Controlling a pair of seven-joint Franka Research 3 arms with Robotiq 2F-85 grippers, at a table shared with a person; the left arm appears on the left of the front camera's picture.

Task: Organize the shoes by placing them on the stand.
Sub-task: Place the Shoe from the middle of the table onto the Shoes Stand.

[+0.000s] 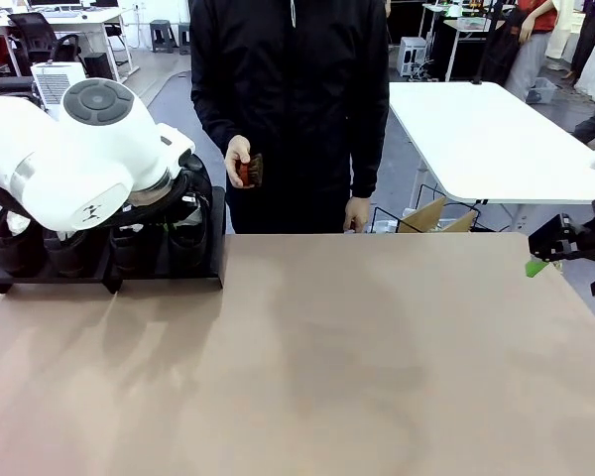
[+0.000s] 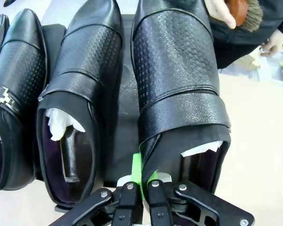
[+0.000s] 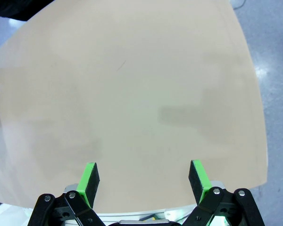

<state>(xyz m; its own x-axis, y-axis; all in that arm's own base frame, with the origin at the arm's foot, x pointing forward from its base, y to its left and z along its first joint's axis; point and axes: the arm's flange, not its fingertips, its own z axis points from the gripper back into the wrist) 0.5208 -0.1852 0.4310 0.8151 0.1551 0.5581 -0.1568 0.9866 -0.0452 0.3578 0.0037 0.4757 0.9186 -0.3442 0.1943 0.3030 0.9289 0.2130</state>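
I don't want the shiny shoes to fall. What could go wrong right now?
1. The left gripper is shut on the heel edge of one glossy black leather shoe; lifting away without opening might drag it off the flat black metal stand.
2. That shoe sits at the stand's end, so a nudge could tip it onto the tan table.

The tan table (image 1: 377, 367) carries the black stand (image 1: 129, 273) at its far-left corner, apparently holding the shoes (image 2: 80, 94).

A lab or open workroom: plain white folding tables (image 1: 496, 139), black office chairs (image 1: 40, 35) on a grey floor, and a white robot arm (image 1: 69, 149) at a beige tabletop (image 1: 327, 377).
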